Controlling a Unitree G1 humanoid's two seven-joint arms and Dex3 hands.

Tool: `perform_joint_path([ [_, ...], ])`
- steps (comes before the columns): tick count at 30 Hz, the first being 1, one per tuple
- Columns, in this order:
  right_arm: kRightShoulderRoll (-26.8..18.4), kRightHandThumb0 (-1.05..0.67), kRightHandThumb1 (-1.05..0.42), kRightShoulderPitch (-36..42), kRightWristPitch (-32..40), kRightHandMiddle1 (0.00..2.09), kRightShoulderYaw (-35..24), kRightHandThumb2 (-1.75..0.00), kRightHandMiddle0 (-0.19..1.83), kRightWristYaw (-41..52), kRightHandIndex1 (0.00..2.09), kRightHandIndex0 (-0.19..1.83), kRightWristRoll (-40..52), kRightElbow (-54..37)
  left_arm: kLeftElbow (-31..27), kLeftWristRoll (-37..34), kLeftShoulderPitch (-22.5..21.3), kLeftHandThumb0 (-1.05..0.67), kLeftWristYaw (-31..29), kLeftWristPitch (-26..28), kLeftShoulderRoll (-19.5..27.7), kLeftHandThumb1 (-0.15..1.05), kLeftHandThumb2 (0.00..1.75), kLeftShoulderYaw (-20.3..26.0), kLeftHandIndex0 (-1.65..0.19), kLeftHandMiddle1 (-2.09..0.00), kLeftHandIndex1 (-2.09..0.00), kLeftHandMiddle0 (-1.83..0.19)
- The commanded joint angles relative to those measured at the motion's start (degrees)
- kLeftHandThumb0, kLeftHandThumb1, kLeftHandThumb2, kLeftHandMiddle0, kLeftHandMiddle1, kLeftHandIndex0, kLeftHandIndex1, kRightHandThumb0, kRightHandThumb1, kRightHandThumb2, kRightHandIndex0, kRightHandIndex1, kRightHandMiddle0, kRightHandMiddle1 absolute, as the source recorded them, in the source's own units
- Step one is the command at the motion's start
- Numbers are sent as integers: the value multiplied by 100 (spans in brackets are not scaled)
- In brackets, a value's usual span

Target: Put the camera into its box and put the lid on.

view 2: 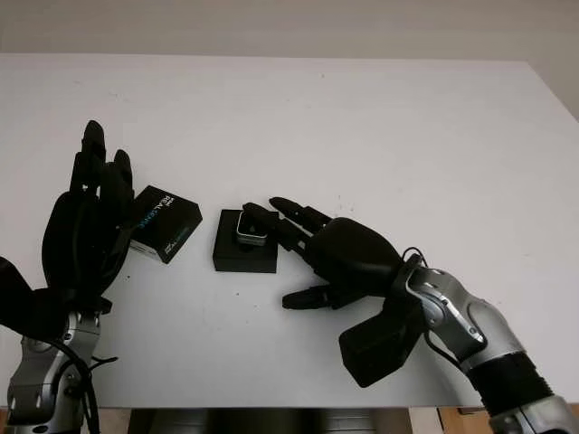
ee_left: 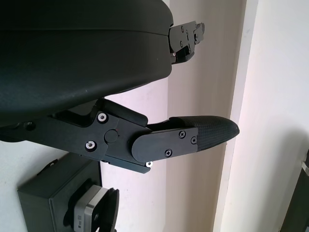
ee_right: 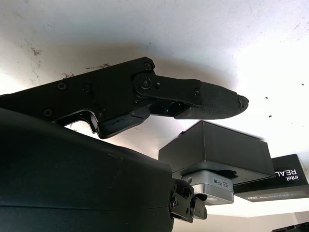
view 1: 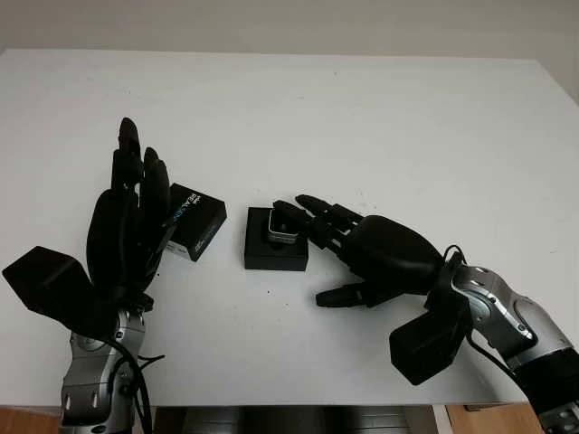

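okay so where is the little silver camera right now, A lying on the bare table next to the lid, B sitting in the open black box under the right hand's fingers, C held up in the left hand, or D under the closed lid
B: the silver camera sits in the open black box, with the right hand reaching its fingers over it; the lid lies apart beside the open left hand.

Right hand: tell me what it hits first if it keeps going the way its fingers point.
The right hand points toward the camera sitting in the open box. Its fingertips look already at the camera, so that comes first; actual contact is unclear.
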Motion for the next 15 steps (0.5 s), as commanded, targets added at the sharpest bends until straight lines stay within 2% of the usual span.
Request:
perform_joint_path([
  [1, -110, -75, -105, 205, 75, 17, 126, -55, 15, 127, 5, -7, -47, 167, -134, 19, 7, -68, 8, 19, 22, 105, 53, -25, 19, 0, 0, 19],
  [7, 99, -75, -105, 29, 90, 15, 246, -55, 14, 118, 4, -9, -15, 223, -104, 51, 0, -68, 33, 11, -10, 105, 54, -65, 19, 0, 0, 19],
  [15, 769, -78, -105, -552, -119, 16, 617, -58, 15, -151, 6, -5, -8, 778, -56, 44, 3, -67, 53, -61, -63, 105, 54, -118, 19, 0, 0, 19],
])
